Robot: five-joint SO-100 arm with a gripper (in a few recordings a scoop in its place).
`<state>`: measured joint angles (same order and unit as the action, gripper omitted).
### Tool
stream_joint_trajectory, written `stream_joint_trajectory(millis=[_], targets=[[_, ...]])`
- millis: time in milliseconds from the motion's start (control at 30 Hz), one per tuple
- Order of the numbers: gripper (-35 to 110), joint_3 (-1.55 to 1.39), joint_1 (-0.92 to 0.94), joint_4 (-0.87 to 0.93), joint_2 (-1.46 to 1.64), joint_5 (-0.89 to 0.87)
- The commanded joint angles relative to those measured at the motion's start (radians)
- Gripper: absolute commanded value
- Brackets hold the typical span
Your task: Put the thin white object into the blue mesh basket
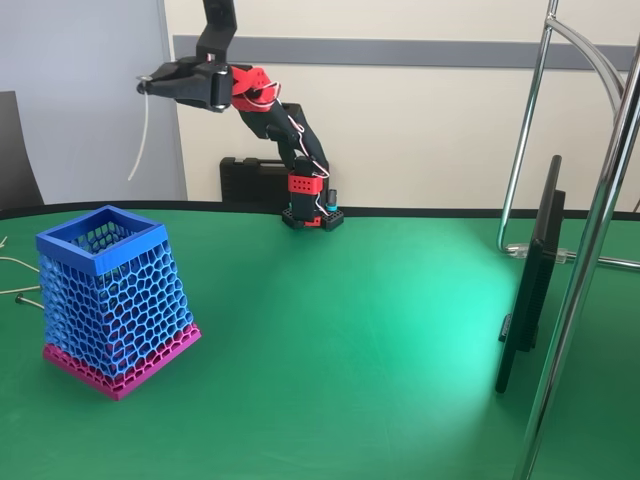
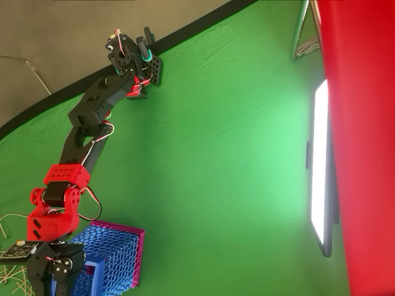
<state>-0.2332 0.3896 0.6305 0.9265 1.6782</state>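
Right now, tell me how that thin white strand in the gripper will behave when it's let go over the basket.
Probably light and semi-flexible: the thin white object hangs from the gripper in a gentle curve, not limp. It may sway or snag, being slender, so it could catch on the blue mesh basket's honeycomb holes. The basket looks light and tapered with a wider base, so likely stable against a light touch.

Black-and-red arm [image 1: 285,125], white wiring
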Motion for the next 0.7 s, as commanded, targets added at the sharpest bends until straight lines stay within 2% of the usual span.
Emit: stream_joint_trajectory(millis=[0,467,667], targets=[[4,-0.08,0.029,-0.055,0.087,-0.003],[4,-0.383,0.061,-0.245,0.117,-0.058],[5,-0.626,0.035,-0.33,0.218,-0.107]])
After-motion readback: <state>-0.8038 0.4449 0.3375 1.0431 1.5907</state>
